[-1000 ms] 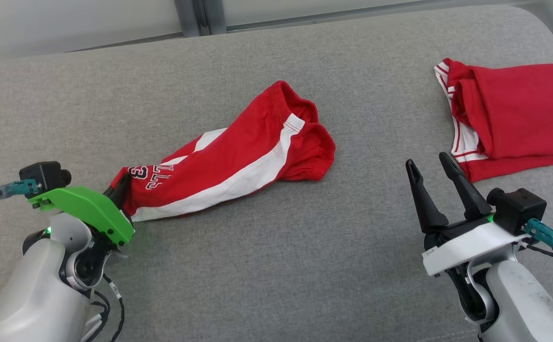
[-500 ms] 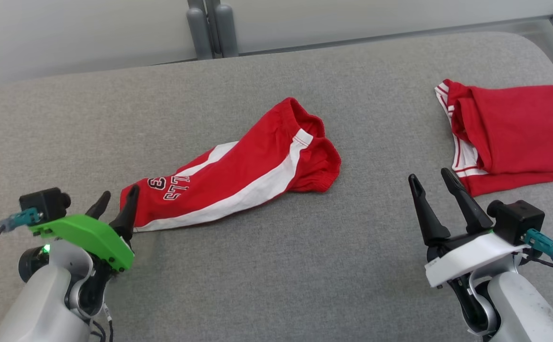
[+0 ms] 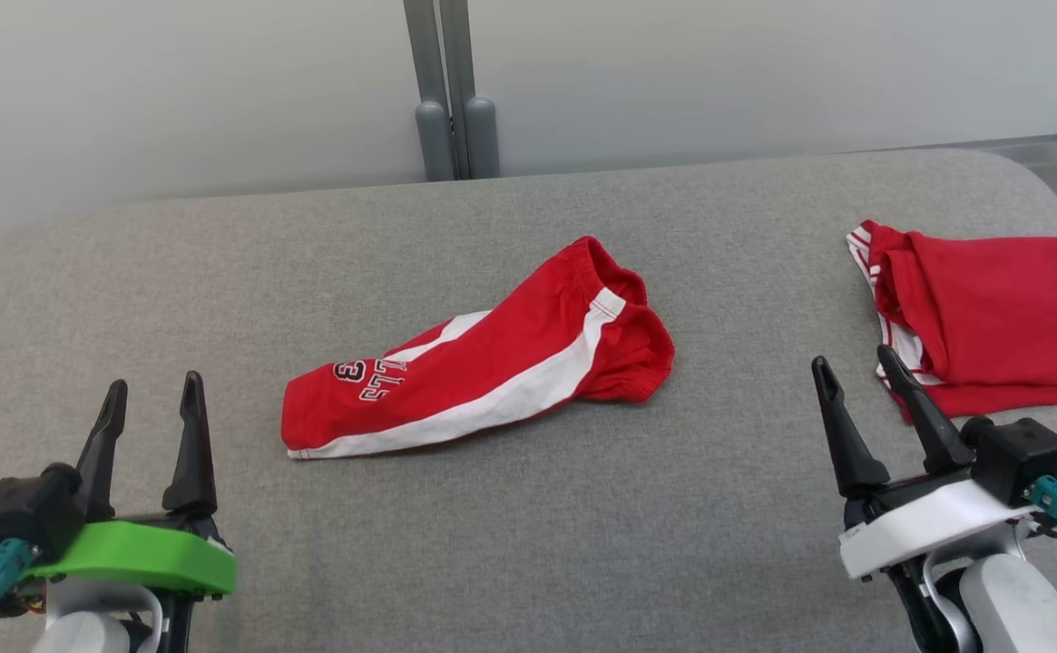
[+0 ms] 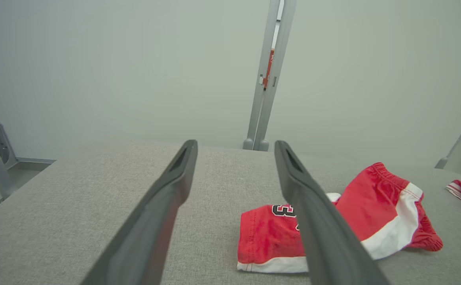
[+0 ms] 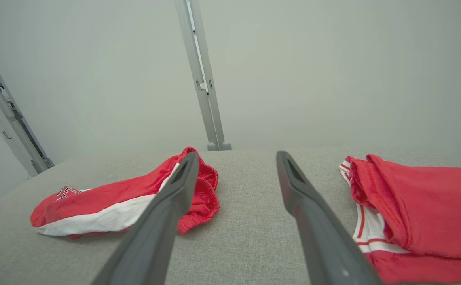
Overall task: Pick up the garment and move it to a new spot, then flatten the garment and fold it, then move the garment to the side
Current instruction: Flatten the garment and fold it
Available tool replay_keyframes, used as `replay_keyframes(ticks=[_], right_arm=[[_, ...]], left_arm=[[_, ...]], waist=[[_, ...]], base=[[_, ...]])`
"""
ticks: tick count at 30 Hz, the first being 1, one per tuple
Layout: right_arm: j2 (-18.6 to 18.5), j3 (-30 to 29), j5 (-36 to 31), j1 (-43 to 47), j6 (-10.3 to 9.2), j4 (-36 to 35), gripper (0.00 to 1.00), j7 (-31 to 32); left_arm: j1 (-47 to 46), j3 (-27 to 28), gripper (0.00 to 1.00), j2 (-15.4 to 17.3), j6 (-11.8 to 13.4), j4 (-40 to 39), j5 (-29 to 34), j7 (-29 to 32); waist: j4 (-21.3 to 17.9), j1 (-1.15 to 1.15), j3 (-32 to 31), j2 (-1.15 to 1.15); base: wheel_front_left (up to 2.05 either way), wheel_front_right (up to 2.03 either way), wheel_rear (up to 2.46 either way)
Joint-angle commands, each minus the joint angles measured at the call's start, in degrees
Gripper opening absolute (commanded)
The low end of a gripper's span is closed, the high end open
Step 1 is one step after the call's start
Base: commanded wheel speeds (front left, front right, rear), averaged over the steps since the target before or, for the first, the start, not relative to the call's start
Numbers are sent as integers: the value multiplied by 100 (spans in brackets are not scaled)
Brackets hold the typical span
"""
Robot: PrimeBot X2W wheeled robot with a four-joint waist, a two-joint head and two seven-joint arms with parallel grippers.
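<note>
The garment (image 3: 483, 372) is a pair of red shorts with a white side stripe and dark lettering, lying crumpled and slanted in the middle of the grey padded table (image 3: 528, 526). My left gripper (image 3: 153, 385) stands open at the lower left, well clear of the shorts' hem. In the left wrist view the garment (image 4: 368, 202) lies to the right of the open left gripper (image 4: 235, 143). My right gripper (image 3: 853, 358) is open at the lower right with nothing in it. In the right wrist view the garment (image 5: 107, 202) lies left of the right gripper (image 5: 237, 154).
A second red garment (image 3: 991, 317), folded, with white striped trim, lies at the table's right edge just beyond my right fingertips; it is also in the right wrist view (image 5: 420, 206). A grey post (image 3: 451, 91) stands against the pale wall behind the table.
My left gripper opened, let go of the garment's hem and drew back to the lower left. The garment now lies free. The head camera tilted up, shifting the whole picture downward.
</note>
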Motion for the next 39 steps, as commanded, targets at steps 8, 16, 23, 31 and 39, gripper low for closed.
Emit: replay_keyframes(ticks=[8, 16, 23, 31, 39], right_arm=[[173, -381, -606, 368, 0, -481, 100, -13], [254, -385, -808, 473, 0, -619, 100, -13], [203, -327, -777, 444, 0, -593, 100, -13], [127, -186, -733, 344, 0, -481, 100, -13], [-171, 346, -597, -279, 0, 29, 100, 64]], left_arm=[[953, 844, 100, -665, -81, -565, 949, -26], [1156, 1255, 100, -1133, -548, -388, 1407, -23], [1092, 1483, 100, -1343, -796, -299, 1691, -22], [988, 1554, 100, -1483, -962, -111, 1918, -24], [574, 1283, 100, -1418, -1095, 322, 1939, 159]], waist=[[-45, 0, -145, 0], [-42, 0, -192, 0], [-32, 0, -203, 0], [23, 0, -208, 0], [124, 0, 153, 0]], base=[[0, 0, 0], [0, 0, 0], [0, 0, 0], [0, 0, 0], [0, 0, 0]])
